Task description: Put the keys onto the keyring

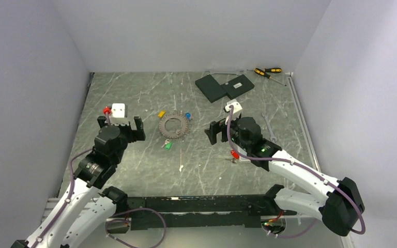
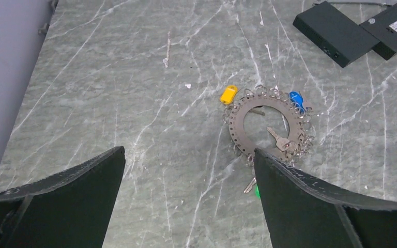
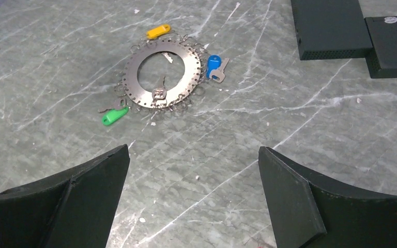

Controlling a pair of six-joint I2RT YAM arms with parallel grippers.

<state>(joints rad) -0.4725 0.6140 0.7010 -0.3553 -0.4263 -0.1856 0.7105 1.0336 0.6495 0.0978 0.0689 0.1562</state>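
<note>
The toothed grey keyring (image 1: 174, 126) lies flat mid-table and also shows in the left wrist view (image 2: 238, 124) and the right wrist view (image 3: 190, 72). A yellow key (image 1: 161, 114) (image 2: 228, 94) (image 3: 158, 31), a blue key (image 1: 187, 115) (image 2: 295, 99) (image 3: 213, 65) and a green key (image 1: 167, 145) (image 2: 257, 191) (image 3: 115, 116) lie at its rim. A bare metal key (image 2: 279, 140) lies across the ring. A red key (image 1: 234, 154) lies beside the right arm. My left gripper (image 1: 120, 124) (image 2: 189, 152) is open and empty left of the ring. My right gripper (image 1: 219, 124) (image 3: 194, 150) is open and empty right of it.
Two flat black slabs (image 1: 223, 86) (image 3: 331, 28) lie at the back. Yellow-and-black screwdrivers (image 1: 268, 71) lie at the back right corner. A thin streak in the marble tabletop shows nearer than the ring. Walls close in on the left, back and right.
</note>
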